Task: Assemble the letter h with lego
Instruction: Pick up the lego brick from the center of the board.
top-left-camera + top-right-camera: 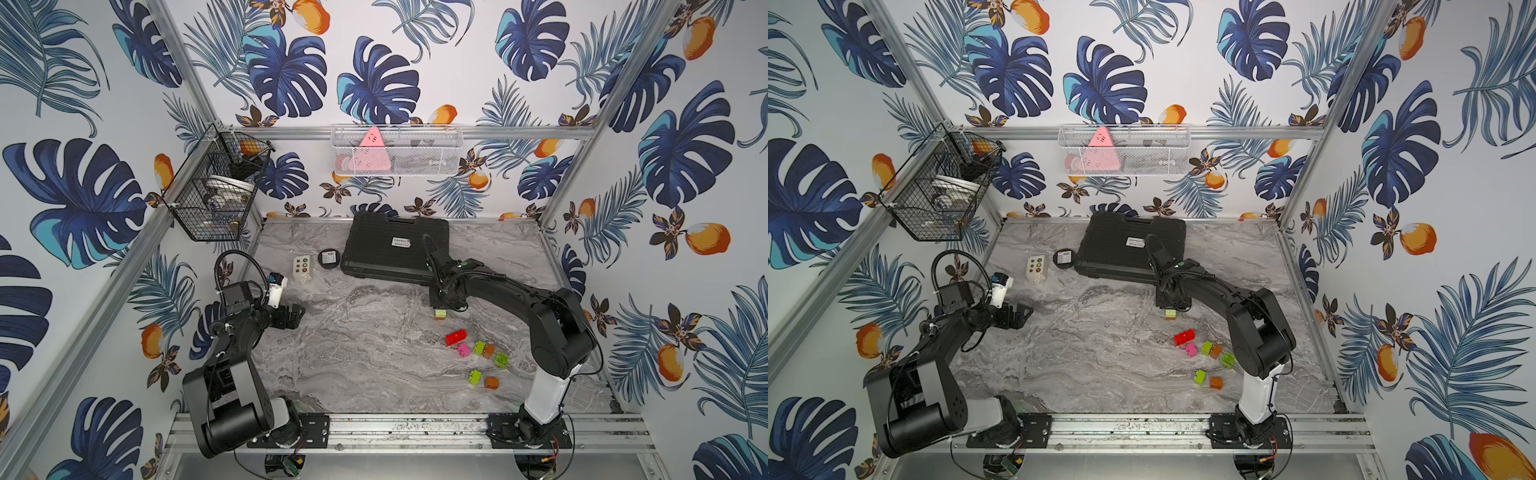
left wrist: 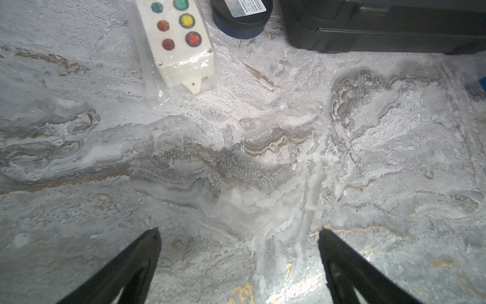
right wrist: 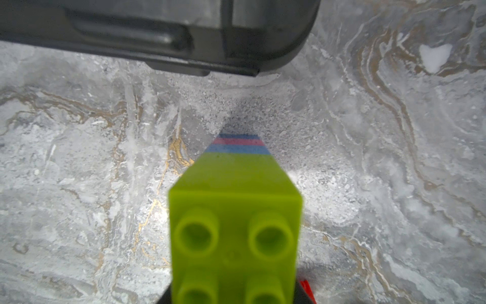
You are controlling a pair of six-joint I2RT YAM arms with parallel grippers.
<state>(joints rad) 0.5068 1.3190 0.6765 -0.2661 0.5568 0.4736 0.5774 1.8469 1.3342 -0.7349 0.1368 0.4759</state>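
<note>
- Lego stack (image 3: 234,210): one upright column on the tabletop (image 1: 374,365), just off the front corner of the black case (image 1: 395,245). A lime green brick is on top, with blue, pink and blue layers beneath.
- Its studs face up, probably so that more bricks can be pressed on. It looks like one upright of the h, with no crossbar or second leg yet.
- Right pincer (image 1: 444,306) points straight down over the stack. Its dark fingers show only as slivers tight against both sides of the green brick, so it reads as clamped on the stack, likely to steady or carry it.
- Loose lego bricks (image 1: 480,348) are lime green, orange and pink, plus one longer red brick (image 1: 456,337). They lie scattered farther from the case than the stack, toward the right arm's base, seemingly a supply within easy reach.
- Left pincer (image 2: 239,231) hovers over bare tabletop well away from the case, fingers wide apart and holding nothing. It seems parked out of the way.
- White button box (image 2: 181,44) and round black tin (image 2: 240,21) sit beside the case's left end.
- Hard to make out: in both top views the arm covers most of the stack, and its colours blur. The green brick hides the right fingertips. A red sliver at the edge of the right wrist view cannot be identified.
</note>
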